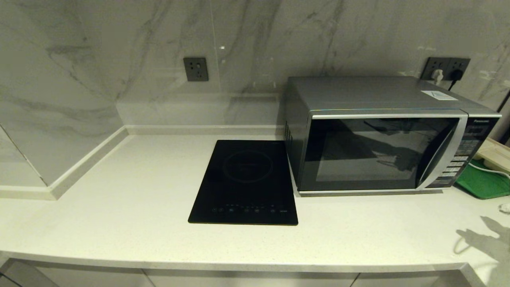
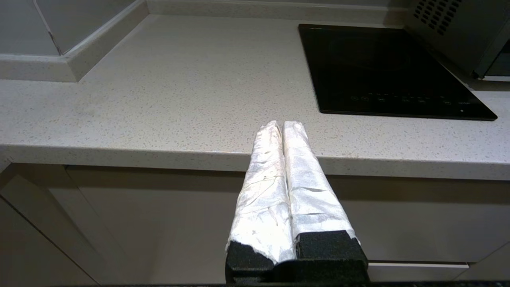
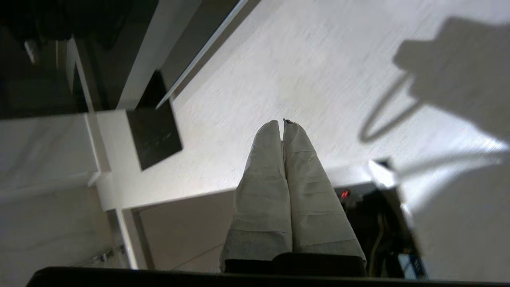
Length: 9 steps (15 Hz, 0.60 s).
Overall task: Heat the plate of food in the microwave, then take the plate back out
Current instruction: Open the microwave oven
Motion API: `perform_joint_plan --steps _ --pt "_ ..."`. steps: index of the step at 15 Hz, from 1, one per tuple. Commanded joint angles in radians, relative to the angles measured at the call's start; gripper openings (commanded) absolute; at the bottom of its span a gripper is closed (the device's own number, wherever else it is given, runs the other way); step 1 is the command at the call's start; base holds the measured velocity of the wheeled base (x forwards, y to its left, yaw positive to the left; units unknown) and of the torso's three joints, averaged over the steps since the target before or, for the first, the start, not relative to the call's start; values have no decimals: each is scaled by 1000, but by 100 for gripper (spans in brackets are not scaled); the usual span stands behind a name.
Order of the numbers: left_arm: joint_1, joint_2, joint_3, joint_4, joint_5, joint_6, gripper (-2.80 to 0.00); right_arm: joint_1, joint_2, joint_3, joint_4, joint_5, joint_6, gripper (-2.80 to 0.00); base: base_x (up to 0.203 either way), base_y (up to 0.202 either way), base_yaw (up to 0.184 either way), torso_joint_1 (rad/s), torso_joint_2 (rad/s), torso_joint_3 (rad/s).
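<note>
Boxy silver microwave (image 1: pixel 382 135) with dark glass door shut, well beyond closed, empty right gripper (image 3: pixel 283 124) over pale speckled countertop (image 1: pixel 119 207), left gripper (image 2: pixel 282 126) closed, parked at counter edge.

A: Head view: high, facing forward and down at the worktop (image 1: pixel 131 223), hob (image 1: pixel 245 183) and microwave (image 1: pixel 382 135), set well back.

B: Left wrist view: low, at the worktop's front edge, looking across it.

A: Right wrist view: above, tilted, looking down at the worktop's edge.

B: Shared by all three: worktop and hob.
</note>
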<state>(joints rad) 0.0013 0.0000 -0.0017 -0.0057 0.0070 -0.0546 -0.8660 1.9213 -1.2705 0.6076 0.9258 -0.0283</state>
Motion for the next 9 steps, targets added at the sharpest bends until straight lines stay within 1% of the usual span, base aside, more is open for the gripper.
perform_joint_plan --steps 1,3,6,9 --pt "0 0 0 0 1 -1 -280 -1 156 -29 -97 6 21 -280 0 0 0 0 0 0" --pt "0 0 0 0 1 -1 -280 18 260 -101 -128 30 30 -280 0 0 0 0 0 0" --pt "0 0 0 0 1 -1 -280 42 402 -241 -138 69 33 -280 0 0 0 0 0 0" --pt "2 0 0 0 1 -1 -280 81 495 -363 -140 110 32 -280 0 0 0 0 0 0"
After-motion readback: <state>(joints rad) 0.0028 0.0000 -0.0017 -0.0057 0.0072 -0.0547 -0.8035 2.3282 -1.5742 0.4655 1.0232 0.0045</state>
